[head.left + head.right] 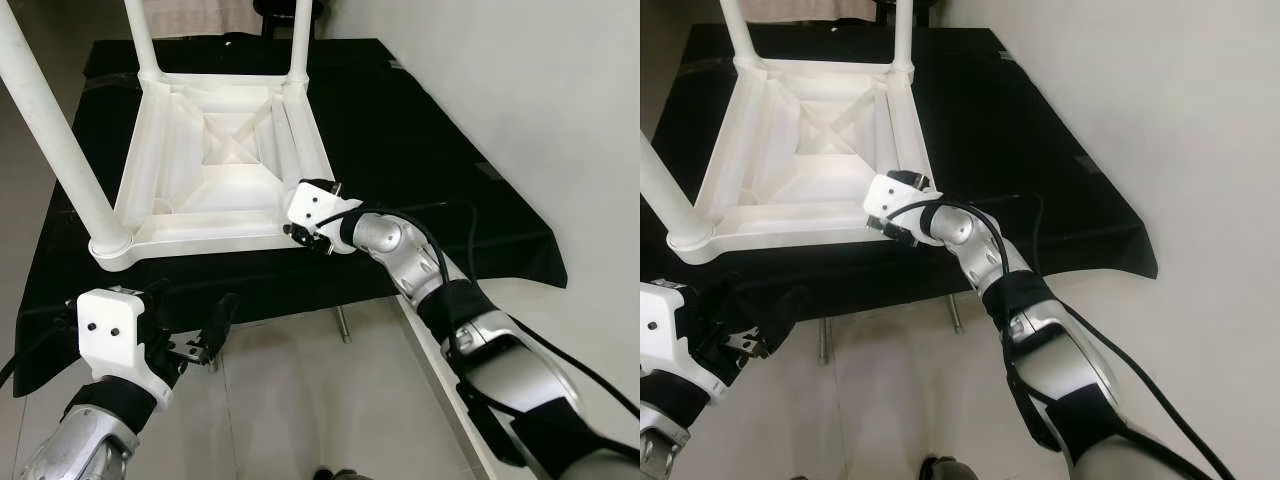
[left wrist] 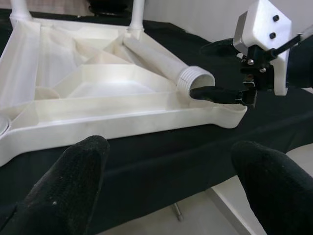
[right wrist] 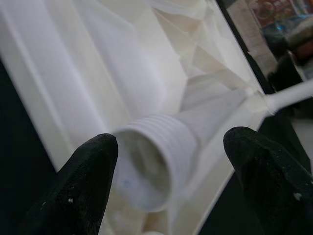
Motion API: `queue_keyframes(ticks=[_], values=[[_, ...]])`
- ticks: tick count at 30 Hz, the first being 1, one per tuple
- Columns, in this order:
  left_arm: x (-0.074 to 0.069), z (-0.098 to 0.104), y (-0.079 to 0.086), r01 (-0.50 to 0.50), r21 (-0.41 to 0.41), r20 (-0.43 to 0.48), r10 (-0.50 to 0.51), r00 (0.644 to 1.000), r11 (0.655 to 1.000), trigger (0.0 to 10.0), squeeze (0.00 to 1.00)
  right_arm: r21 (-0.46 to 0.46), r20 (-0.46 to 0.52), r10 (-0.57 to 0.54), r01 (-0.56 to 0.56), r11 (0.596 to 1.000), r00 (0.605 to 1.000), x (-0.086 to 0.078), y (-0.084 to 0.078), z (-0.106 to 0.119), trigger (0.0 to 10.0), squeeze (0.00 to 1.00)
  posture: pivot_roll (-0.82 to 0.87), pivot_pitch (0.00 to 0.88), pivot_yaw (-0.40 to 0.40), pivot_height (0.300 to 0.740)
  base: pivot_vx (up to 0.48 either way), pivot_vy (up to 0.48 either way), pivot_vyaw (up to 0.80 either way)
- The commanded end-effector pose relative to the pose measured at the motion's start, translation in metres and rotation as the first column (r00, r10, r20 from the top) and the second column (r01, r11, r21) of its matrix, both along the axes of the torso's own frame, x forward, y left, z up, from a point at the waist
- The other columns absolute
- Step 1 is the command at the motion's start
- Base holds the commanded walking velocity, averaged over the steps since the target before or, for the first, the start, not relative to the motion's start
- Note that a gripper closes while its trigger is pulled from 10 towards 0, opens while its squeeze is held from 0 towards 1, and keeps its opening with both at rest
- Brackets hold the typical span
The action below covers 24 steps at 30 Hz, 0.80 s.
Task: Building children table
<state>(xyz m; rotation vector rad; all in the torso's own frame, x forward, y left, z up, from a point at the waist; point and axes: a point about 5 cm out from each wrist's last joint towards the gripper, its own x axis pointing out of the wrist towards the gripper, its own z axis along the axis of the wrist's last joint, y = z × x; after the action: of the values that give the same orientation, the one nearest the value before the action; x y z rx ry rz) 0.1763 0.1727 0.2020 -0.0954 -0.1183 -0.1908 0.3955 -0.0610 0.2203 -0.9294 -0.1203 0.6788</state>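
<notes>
A white plastic children's table (image 1: 215,150) lies upside down on a black-draped work table (image 1: 420,150), with three legs standing up from its corners. A fourth, loose leg (image 2: 164,61) lies inside it along the right rim. Its threaded end (image 3: 156,152) points at the near right corner. My right gripper (image 2: 198,71) is at that corner, open, one finger on each side of the threaded end (image 2: 195,78). My left gripper (image 1: 190,302) hangs open and empty above and just in front of the work table's front edge, facing the white table's near rim (image 2: 122,122).
A white wall (image 1: 530,80) runs close along the right side. The black cloth (image 1: 300,285) drapes over the front edge, with a metal table leg (image 1: 343,325) beneath it. Tiled floor (image 1: 300,400) lies below. A dark object (image 1: 285,10) stands behind the work table.
</notes>
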Motion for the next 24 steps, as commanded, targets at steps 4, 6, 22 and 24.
queue_keyframes(ticks=[4,6,22,24], values=[[-0.002,-0.001,-0.002,0.013,-0.007,-0.016,-0.013,1.0,1.0,10.0,0.0,-0.007,0.023,-0.058,0.058,0.998,0.998,0.007,-0.012,0.009,10.0,0.0,-0.05,0.174,-0.135,0.74,0.0,0.0,0.0],[-0.002,-0.001,-0.002,0.013,-0.007,-0.016,-0.014,1.0,1.0,10.0,0.0,-0.009,0.031,-0.066,0.067,0.998,0.997,0.008,-0.015,0.011,10.0,0.0,-0.05,0.174,-0.135,0.74,0.0,0.0,0.0],[-0.002,-0.001,-0.005,0.014,-0.013,-0.01,-0.014,1.0,1.0,10.0,0.0,-0.031,0.169,-0.222,0.231,0.973,0.96,0.012,0.002,-0.002,10.0,0.0,-0.07,0.181,-0.142,0.74,0.0,0.0,0.0],[-0.002,-0.001,-0.005,0.015,-0.014,-0.01,-0.015,1.0,1.0,10.0,0.0,-0.022,0.172,-0.234,0.241,0.97,0.957,0.012,0.004,-0.002,10.0,0.0,-0.07,0.181,-0.142,0.74,0.0,0.0,0.0]])
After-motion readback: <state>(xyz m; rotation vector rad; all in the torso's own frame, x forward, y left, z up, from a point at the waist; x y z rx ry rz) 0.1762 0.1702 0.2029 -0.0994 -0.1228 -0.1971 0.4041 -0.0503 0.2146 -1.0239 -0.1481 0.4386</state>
